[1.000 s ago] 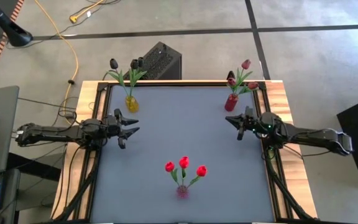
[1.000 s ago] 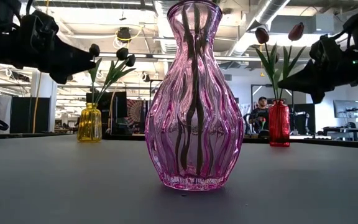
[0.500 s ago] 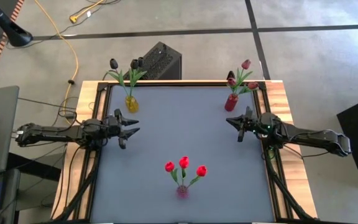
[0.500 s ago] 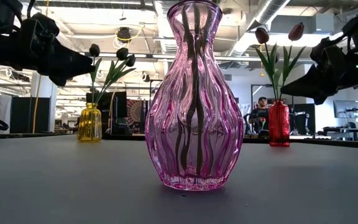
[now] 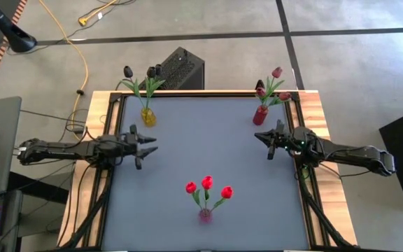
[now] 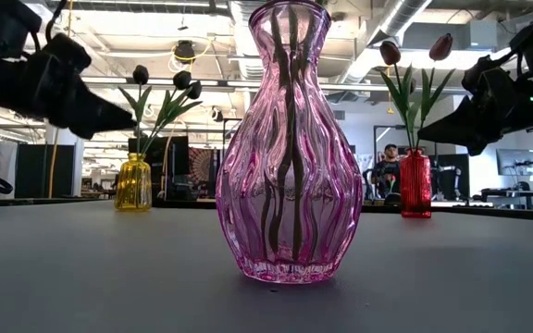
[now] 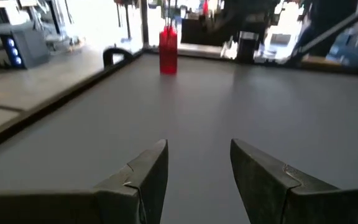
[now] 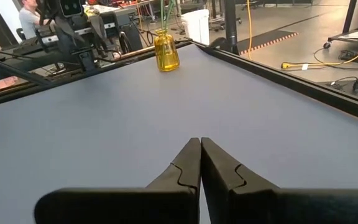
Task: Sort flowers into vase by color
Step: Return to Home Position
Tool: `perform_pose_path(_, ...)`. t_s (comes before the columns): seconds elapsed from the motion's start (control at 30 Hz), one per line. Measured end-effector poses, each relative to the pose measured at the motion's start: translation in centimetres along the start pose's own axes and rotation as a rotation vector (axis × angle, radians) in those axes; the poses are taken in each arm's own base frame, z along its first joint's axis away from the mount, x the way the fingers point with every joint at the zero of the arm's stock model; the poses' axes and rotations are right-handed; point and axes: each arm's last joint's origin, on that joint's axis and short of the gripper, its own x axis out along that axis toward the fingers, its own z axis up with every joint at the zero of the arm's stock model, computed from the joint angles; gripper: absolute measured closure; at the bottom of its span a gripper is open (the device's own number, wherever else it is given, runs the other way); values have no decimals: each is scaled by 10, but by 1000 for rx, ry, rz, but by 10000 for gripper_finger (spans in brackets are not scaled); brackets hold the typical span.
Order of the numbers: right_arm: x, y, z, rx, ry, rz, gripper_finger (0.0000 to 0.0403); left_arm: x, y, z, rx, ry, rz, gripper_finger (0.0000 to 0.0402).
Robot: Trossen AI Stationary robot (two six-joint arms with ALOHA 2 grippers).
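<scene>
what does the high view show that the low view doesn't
Only the high view: three bright red tulip heads above the violet glass vase, the whole grey table top, a black box beyond it.
Only the low view: that vase's ribbed body close up with stems inside, and a person in the room behind.
Both: the yellow glass vase of near-black tulips, the red glass vase of crimson tulips, the open left gripper and shut right gripper at either side.

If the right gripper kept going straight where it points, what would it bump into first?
Probably the yellow vase across the table; the right gripper aims close to it, though it might just miss.
</scene>
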Motion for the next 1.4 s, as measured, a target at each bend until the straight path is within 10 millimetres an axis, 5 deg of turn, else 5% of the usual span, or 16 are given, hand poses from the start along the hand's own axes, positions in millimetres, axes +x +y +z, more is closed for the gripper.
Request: perform_pose_path(1.4,0,0,0,1,0,-4,365,0,0,-5,10,43,-5,239)
